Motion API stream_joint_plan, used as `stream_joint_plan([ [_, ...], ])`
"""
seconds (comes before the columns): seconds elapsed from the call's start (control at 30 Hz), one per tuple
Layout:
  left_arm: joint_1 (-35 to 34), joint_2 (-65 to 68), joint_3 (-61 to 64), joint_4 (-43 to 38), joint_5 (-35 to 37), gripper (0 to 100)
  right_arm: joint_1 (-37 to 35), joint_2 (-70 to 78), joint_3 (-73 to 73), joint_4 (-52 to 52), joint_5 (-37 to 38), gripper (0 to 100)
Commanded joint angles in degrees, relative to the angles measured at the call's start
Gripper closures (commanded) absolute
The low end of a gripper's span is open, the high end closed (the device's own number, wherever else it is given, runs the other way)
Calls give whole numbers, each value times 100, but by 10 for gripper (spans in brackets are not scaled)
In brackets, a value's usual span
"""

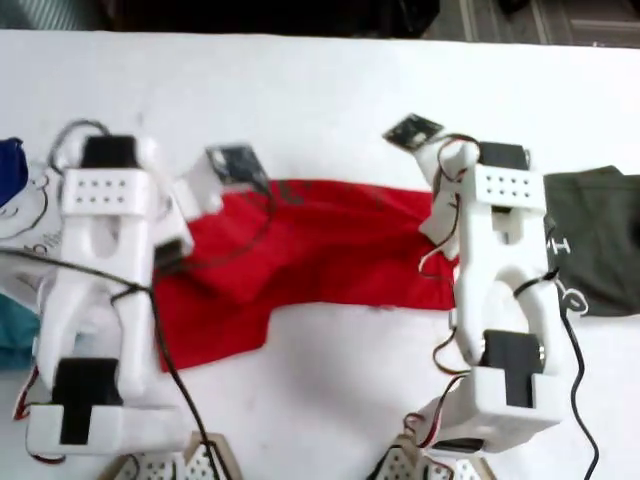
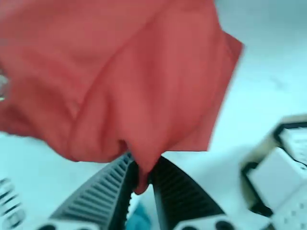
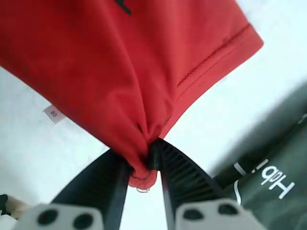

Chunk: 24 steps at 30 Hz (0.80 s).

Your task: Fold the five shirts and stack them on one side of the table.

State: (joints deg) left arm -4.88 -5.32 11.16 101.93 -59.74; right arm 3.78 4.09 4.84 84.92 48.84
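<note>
Red shirt (image 1: 320, 240) stretches rumpled between left hand (image 2: 143, 168) and right hand (image 3: 141, 160), each pinching a bunched edge.

Site type: robotics lab / test bench. Evid.: plain white table (image 1: 330, 90); left arm (image 1: 100, 260) & right arm (image 1: 500, 270), white plastic builds, mounted side by side at one table edge; loose cables (image 1: 165, 350) exposed along both.

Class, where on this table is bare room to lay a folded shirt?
Free: the far table strip beyond the red shirt, and the near patch between left arm and right arm. Crowded: piled shirts at left edge, dark shirt at right.
</note>
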Motion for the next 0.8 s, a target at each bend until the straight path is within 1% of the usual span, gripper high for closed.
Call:
stream_joint_plan([
  [0.0, 127, -295, 703, 0, 44, 977, 57, -31, -141, 75, 220, 981],
  [0.13, 31, -171, 958, -79, 53, 977, -13, -40, 176, 66, 563, 981],
  [0.37, -224, 242, 993, -53, 9, 972, -31, -31, 448, -312, 571, 981],
  [0.43, -224, 268, 993, -35, 9, 953, -40, -31, 527, -409, 571, 981],
  [0.5, -224, 251, 949, -35, 53, 912, -40, -31, 527, -409, 554, 976],
  [0.53, -233, 251, 941, -35, 53, 897, -31, -48, 510, -382, 554, 958],
  [0.6, -233, 251, 941, -35, 53, 883, 4, -92, 492, -330, 554, 884],
  [0.7, -233, 242, 941, 18, 88, 873, 92, -92, 369, -119, 554, 719],
  [0.77, -233, 180, 888, 26, 440, 859, 110, -92, 229, 48, 580, 613],
])
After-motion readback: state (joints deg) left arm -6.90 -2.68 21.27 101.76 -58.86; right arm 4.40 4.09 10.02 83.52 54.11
